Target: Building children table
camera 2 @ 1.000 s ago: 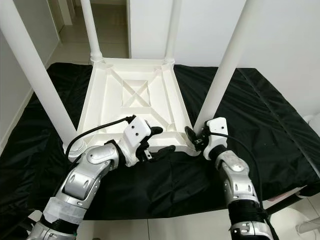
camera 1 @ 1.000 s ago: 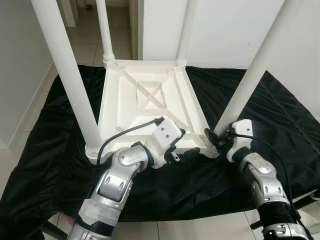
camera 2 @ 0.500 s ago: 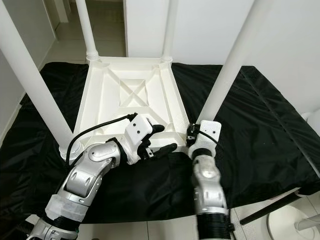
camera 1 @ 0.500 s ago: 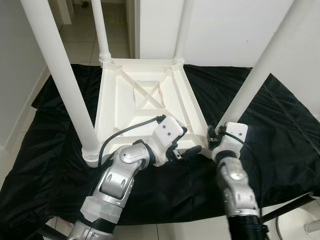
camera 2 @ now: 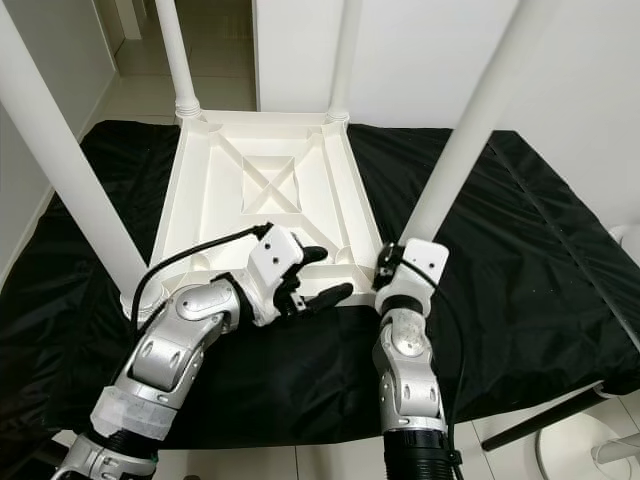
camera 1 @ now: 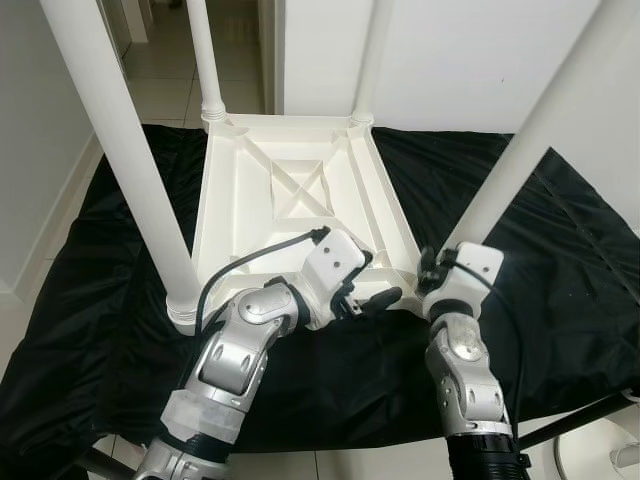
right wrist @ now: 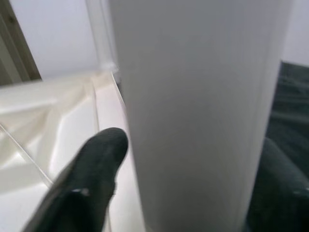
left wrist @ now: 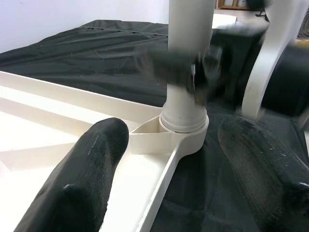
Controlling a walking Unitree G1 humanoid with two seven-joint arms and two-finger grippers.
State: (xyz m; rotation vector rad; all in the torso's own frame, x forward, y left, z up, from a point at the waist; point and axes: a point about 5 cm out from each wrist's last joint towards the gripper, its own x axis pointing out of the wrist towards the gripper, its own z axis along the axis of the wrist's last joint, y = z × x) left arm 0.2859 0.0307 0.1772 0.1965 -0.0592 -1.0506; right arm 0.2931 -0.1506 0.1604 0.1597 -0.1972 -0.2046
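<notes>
A white children's table lies upside down on a black cloth, its four legs pointing up. My left gripper is open at the table's near edge, one finger over the inner frame and the other outside it, just left of the near right corner socket. My right gripper is open around the near right leg, just above its base. In the right wrist view that leg stands between the two fingers. The left wrist view shows the right gripper blurred around the leg.
The black cloth covers a raised surface whose front edge runs just below my arms. Tiled floor and a doorway lie beyond the far left corner. A white wall stands behind. The near left leg rises close to my left arm.
My right forearm has swung from the right side to straight in front of the near right leg, the wrist turning around it. The left gripper has hardly moved. The camera shifted slightly.
</notes>
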